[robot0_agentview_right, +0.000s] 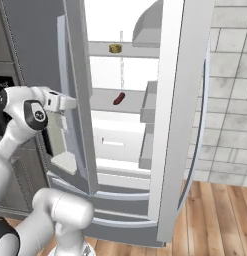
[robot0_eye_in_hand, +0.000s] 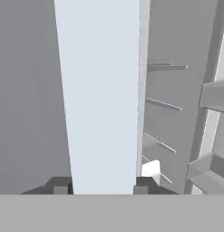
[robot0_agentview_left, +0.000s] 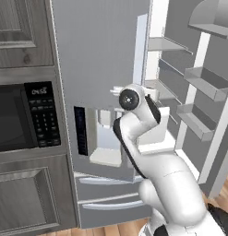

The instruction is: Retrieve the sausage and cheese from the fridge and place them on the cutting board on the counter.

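Observation:
The fridge [robot0_agentview_left: 101, 46] stands with its right door swung wide and its left door partly ajar. On a middle shelf of the white interior lies the dark red sausage [robot0_agentview_right: 119, 98]. The yellowish cheese [robot0_agentview_right: 114, 48] sits one shelf higher. My gripper [robot0_agentview_right: 72, 103] is at the free edge of the left door, level with the dispenser. In the hand view that door's pale handle fills the gap between the fingertips [robot0_eye_in_hand: 61, 186], so the gripper [robot0_eye_in_hand: 102, 186] is shut on it. The cutting board and the counter are out of view.
A black microwave [robot0_agentview_left: 23, 115] sits in grey cabinets left of the fridge. The open right door [robot0_agentview_left: 203, 83] carries several bins and juts out toward me. Wooden floor [robot0_agentview_right: 220, 215] and a tiled wall [robot0_agentview_right: 230, 75] lie to the right.

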Controlling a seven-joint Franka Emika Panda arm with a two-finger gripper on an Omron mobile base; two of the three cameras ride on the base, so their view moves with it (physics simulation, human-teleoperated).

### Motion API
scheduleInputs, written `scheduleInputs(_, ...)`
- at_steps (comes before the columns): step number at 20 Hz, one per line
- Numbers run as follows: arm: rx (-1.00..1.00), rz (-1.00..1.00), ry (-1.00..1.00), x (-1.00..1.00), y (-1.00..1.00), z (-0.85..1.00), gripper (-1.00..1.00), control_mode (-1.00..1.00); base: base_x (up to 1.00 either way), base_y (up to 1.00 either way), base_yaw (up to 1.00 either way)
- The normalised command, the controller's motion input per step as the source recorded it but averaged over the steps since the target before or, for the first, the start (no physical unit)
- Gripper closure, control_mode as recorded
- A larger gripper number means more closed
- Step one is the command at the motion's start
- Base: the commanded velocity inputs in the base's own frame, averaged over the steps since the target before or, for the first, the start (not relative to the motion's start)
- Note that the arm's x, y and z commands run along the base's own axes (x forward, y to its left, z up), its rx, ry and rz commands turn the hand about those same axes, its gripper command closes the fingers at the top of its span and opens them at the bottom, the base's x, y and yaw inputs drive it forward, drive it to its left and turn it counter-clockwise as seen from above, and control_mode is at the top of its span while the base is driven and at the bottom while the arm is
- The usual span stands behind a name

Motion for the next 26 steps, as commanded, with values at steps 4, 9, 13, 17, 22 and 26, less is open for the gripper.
scheduleInputs(4,-0.01,-0.18,-0.04,-0.93,0.42,0.01,1.0,-1.0,0.0,0.0,0.0)
scheduleInputs(9,-0.02,-0.12,-0.12,-0.79,0.43,0.0,1.0,-1.0,0.0,0.0,0.0)
scheduleInputs(13,0.0,-0.16,-0.04,-0.31,0.45,-0.01,-1.0,-1.0,0.0,0.0,0.0)
scheduleInputs(17,0.0,-0.22,0.0,0.0,0.36,-0.01,-1.0,-1.0,0.0,0.0,0.0)
scheduleInputs(22,0.0,-0.25,0.0,-0.02,0.26,0.0,-1.0,-1.0,0.0,0.0,0.0)
scheduleInputs(26,0.0,-0.28,-0.01,-0.44,0.02,0.0,-1.0,-1.0,0.0,0.0,0.0)
